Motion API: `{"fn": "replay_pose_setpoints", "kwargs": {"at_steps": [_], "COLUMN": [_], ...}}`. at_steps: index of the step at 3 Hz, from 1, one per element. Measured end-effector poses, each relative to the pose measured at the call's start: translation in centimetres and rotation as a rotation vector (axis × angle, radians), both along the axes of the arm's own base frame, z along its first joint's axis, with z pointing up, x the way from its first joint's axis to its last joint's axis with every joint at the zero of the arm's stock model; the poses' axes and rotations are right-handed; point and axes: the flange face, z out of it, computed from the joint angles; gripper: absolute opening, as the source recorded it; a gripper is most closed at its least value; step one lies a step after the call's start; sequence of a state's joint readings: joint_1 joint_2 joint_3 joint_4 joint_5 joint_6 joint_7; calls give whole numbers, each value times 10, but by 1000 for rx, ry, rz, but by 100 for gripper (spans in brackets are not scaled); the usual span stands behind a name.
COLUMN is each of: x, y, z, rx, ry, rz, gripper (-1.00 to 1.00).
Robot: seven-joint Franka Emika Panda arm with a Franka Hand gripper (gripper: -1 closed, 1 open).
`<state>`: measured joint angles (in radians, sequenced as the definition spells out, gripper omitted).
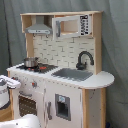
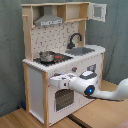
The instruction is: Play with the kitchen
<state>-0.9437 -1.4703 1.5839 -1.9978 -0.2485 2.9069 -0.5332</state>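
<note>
First exterior view, the kitchen (image 1: 60, 75): placed against a grey curtain; a small pot (image 1: 31, 62) is seen on the hob, left of the black faucet (image 1: 84, 59).
First exterior view, hidden: a white part of the gripper is seen at the first exterior view's left edge above the oven door (image 1: 27, 102); the rest of the gripper is cut off.
Second exterior view, gripper (image 2: 55, 81): held against the front panel just above the oven door (image 2: 62, 97); whether the claw is apart or together cannot be told.
Second exterior view, risk: the light toy could be pushed or tipped if pressed hard; a knob could be missed.
</note>
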Motion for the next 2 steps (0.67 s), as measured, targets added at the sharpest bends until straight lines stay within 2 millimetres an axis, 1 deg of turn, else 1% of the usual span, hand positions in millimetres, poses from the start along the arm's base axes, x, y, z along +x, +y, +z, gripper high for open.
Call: {"fn": "replay_pose_setpoints", "kwargs": {"at_steps": [2], "x": [0], "y": [0], "z": [0], "rx": [214], "ry": [-5], "rz": [-3], "gripper": [-100]}}
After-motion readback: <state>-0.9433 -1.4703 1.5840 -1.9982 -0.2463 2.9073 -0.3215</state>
